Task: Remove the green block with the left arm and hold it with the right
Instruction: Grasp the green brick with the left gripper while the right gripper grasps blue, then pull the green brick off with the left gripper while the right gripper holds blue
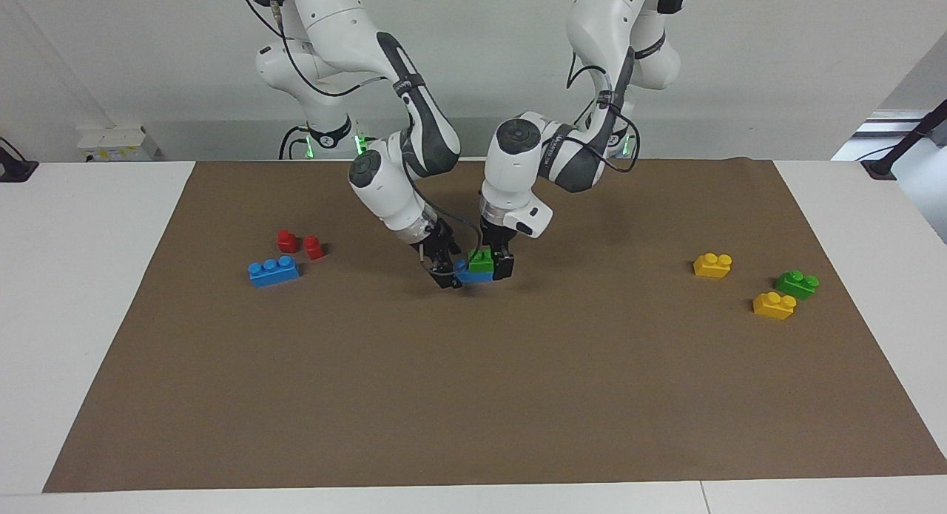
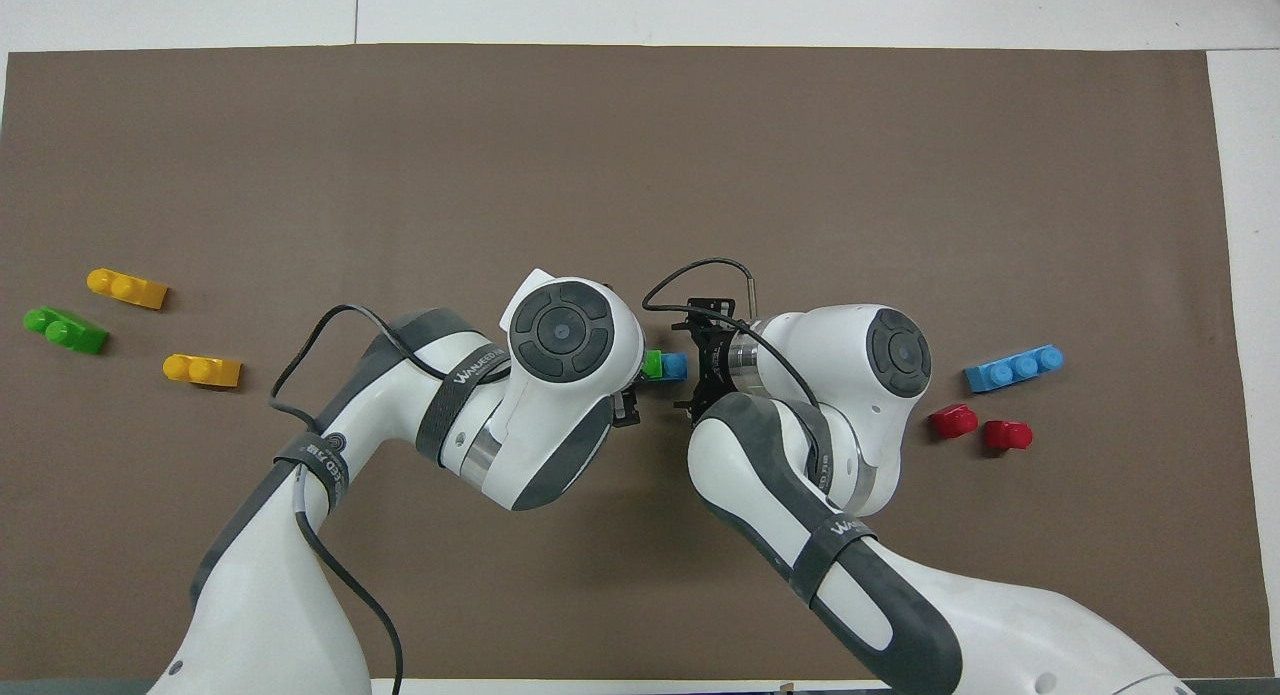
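The green block point(image 1: 482, 261) sits on top of a blue brick point(image 1: 473, 275) in the middle of the brown mat, low over it; I cannot tell whether the brick touches the mat. My left gripper point(image 1: 491, 266) comes straight down and its fingers are open at the green block. My right gripper point(image 1: 447, 271) comes in at a slant and is open at the blue brick's end toward the right arm. In the overhead view only a sliver of the green block point(image 2: 653, 365) and the blue brick point(image 2: 676, 367) shows between the two wrists.
Toward the right arm's end lie a blue three-stud brick point(image 1: 274, 271) and two small red pieces point(image 1: 288, 241) point(image 1: 314, 247). Toward the left arm's end lie two yellow bricks point(image 1: 712, 265) point(image 1: 774, 305) and a darker green brick point(image 1: 797, 284).
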You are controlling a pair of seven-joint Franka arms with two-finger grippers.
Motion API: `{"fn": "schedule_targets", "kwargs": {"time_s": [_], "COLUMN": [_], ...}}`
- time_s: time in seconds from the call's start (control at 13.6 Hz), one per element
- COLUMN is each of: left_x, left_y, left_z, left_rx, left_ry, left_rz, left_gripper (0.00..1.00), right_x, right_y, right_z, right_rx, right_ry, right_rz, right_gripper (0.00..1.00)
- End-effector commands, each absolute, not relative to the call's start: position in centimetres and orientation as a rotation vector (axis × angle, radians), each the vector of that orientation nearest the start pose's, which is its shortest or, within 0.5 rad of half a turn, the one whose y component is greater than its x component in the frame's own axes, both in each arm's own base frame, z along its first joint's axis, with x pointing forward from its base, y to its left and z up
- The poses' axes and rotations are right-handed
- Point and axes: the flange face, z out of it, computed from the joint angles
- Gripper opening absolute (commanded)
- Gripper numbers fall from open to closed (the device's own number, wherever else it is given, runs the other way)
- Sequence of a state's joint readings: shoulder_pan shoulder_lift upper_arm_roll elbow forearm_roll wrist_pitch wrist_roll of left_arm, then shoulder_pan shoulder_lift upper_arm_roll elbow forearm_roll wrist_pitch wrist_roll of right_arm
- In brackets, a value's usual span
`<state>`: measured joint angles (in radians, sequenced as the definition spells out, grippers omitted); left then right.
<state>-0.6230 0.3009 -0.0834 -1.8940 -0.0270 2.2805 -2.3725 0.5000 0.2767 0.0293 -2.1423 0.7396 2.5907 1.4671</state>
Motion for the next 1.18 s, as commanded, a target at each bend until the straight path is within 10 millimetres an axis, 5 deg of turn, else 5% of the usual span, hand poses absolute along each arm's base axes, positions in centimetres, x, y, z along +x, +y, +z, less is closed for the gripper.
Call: {"fn": "schedule_targets", "kwargs": {"time_s": [0.0,0.66,0.88,1.03,1.1], "left_x": [48.0,47.4,47.2,46.8,46.7], "left_y": [-40.8,-41.1,-41.1,-41.6,-41.7], "left_z": [35.3,34.9,34.8,34.9,35.0], "left_rx": [2.022,2.041,2.044,2.074,2.083], "left_ry": [2.297,2.293,2.294,2.263,2.253], "left_rz": [-0.039,-0.037,-0.037,-0.010,-0.009], "left_gripper": [1.00,1.00,0.97,0.60,0.14], "right_x": [50.8,51.0,51.0,50.9,50.9], "right_y": [28.3,27.6,27.5,27.7,27.7], "right_z": [28.3,28.1,28.1,28.1,28.1], "right_rx": [-1.974,-2.027,-2.019,-2.033,-2.043], "right_ry": [1.878,1.816,1.818,1.802,1.789], "right_rz": [0.388,0.372,0.376,0.374,0.370], "right_gripper": [0.93,0.00,0.00,0.00,0.00]}}
